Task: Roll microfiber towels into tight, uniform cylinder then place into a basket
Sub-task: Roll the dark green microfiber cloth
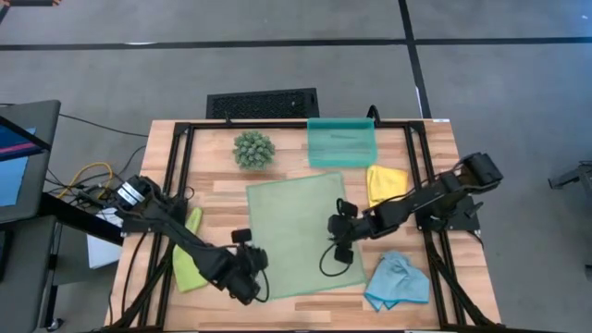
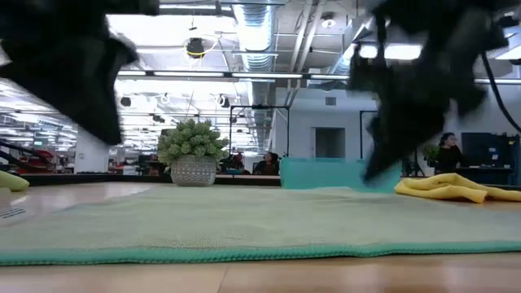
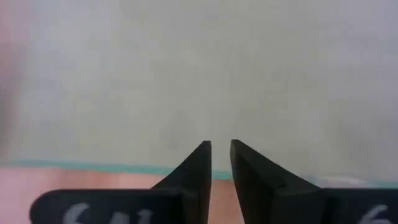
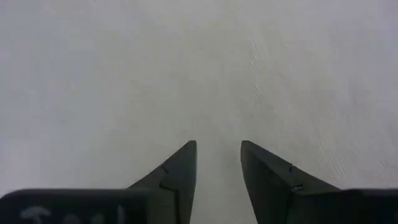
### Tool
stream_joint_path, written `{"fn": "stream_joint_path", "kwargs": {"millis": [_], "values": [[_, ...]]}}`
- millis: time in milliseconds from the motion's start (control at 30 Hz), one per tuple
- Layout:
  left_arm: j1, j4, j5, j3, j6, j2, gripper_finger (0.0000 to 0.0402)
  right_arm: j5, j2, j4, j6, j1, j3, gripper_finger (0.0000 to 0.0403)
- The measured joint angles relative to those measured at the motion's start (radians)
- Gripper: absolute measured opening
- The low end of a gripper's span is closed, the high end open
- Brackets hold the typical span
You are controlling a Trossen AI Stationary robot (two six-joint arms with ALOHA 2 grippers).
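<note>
A sage green microfiber towel (image 1: 301, 231) lies spread flat in the middle of the table. My left gripper (image 1: 252, 282) hangs open, with a narrow gap, just above the towel's near left corner; its wrist view shows the hem (image 3: 93, 166) and bare wood under the fingertips (image 3: 221, 146). My right gripper (image 1: 340, 248) is open above the towel's right part, with only cloth (image 4: 186, 62) below its fingertips (image 4: 219, 146). A lime green towel (image 1: 190, 264), a yellow one (image 1: 384, 182) and a light blue one (image 1: 398, 282) lie crumpled around it. The teal basket (image 1: 341, 141) stands at the far edge.
A round spiky plant ball (image 1: 253, 149) in a pot stands at the far edge, left of the basket. A black slotted grille (image 1: 263, 102) lies beyond the table. Black frame rails (image 1: 176, 176) run along the table's sides. People show in the room behind, in the low view.
</note>
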Motion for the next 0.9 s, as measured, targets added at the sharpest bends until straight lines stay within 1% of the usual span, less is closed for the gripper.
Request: {"fn": "stream_joint_path", "kwargs": {"millis": [67,133,267,400,467,533,600,633,700,800,900], "values": [[0.002,-0.026,-0.093,0.003,-0.009,0.004,0.0047,0.004,-0.036,0.001,0.0,0.021,0.002,0.0142],[0.019,-0.014,-0.137,0.004,-0.005,0.003,0.0041,0.006,-0.048,-0.009,-0.003,0.041,0.0,0.0138],[0.089,0.022,-0.127,-0.044,-0.018,0.019,0.0028,0.013,-0.056,-0.046,0.034,0.075,0.0,0.013],[0.175,0.103,-0.118,-0.136,-0.02,0.028,0.0014,0.015,0.013,-0.079,0.088,0.094,-0.002,0.0123],[0.221,0.144,-0.116,-0.188,-0.02,0.028,0.0007,0.014,0.074,-0.06,0.095,0.106,0.003,0.0122],[0.272,0.147,-0.123,-0.221,-0.002,0.027,0.0002,-0.004,0.129,-0.042,0.071,0.113,0.002,0.0121],[0.324,0.145,-0.127,-0.24,0.045,0.027,0.0001,-0.076,0.175,0.039,0.029,0.116,0.016,0.0122],[0.35,0.136,-0.128,-0.241,0.074,0.027,0.0001,-0.107,0.194,0.072,0.003,0.117,0.024,0.0122],[0.397,0.133,-0.133,-0.235,0.124,0.027,0.0002,-0.135,0.217,0.118,-0.045,0.116,0.053,0.0122],[0.444,0.069,-0.16,-0.196,0.171,0.022,0.0001,-0.124,0.22,0.107,-0.052,0.107,0.101,0.012],[0.457,0.006,-0.204,-0.152,0.178,0.021,0.0,-0.1,0.175,0.092,-0.042,0.096,0.139,0.0119]]}}
